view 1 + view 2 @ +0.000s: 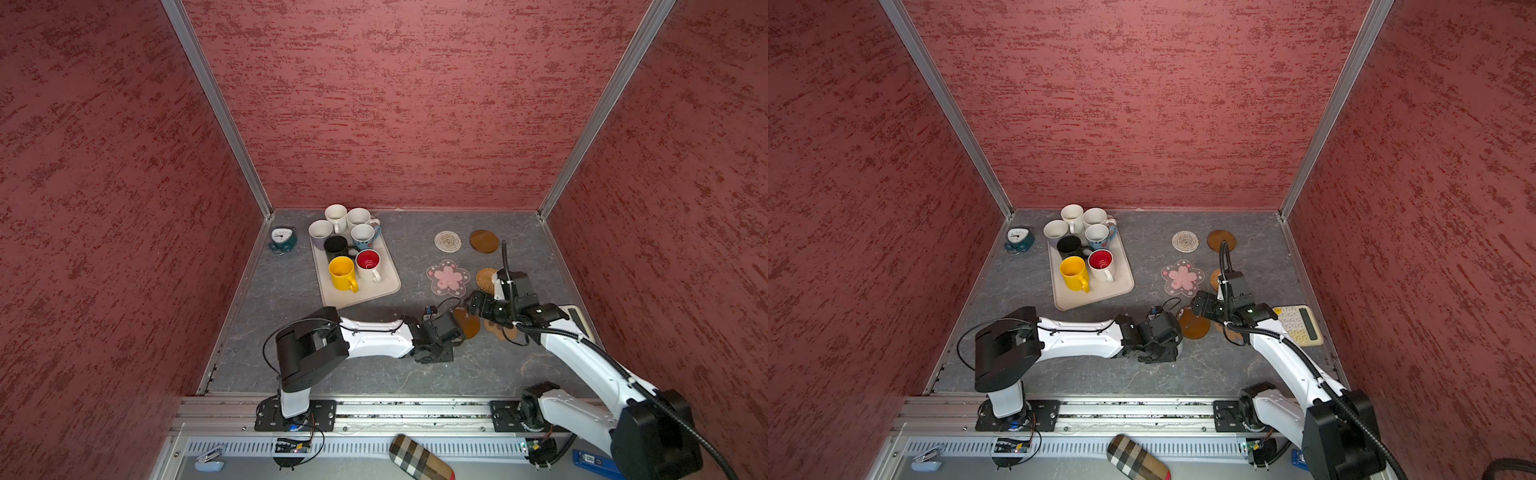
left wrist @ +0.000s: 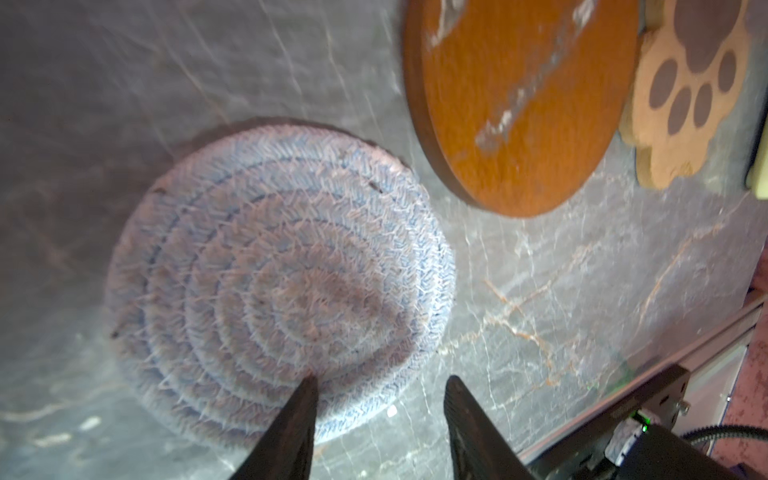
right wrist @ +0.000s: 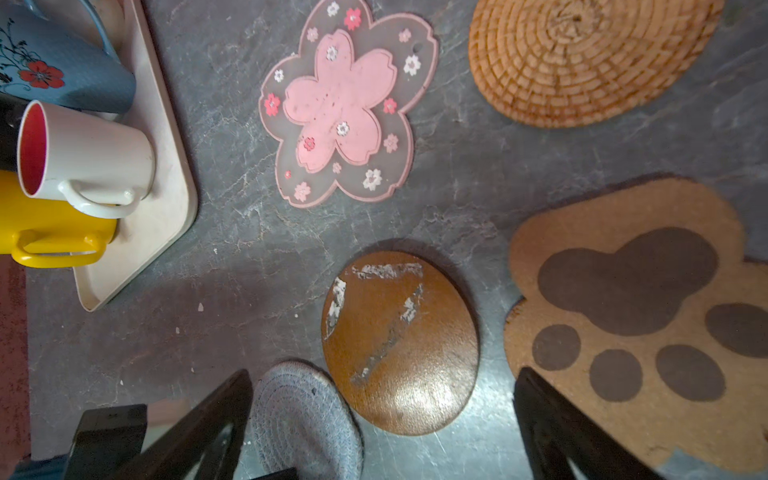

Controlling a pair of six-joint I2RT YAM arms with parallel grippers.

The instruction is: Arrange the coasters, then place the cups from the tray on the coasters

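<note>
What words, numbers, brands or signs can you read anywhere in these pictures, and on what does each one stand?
No text can be read in any view.
teal alarm clock: dial markings, too small to read.
calculator: key markings, too small to read.
blue box at the near edge: white label, too blurred to read.
blue mug: a red flower picture only, no words.

Left arm [image 1: 374, 338] and right arm [image 1: 582, 353]: white shells between boxy black joints. A ribbed black hose [image 1: 660, 405] follows the right one; a black wire [image 1: 264, 349] loops at the left shoulder's nine o'clock. Screwed black base plates [image 1: 324, 415].
</note>
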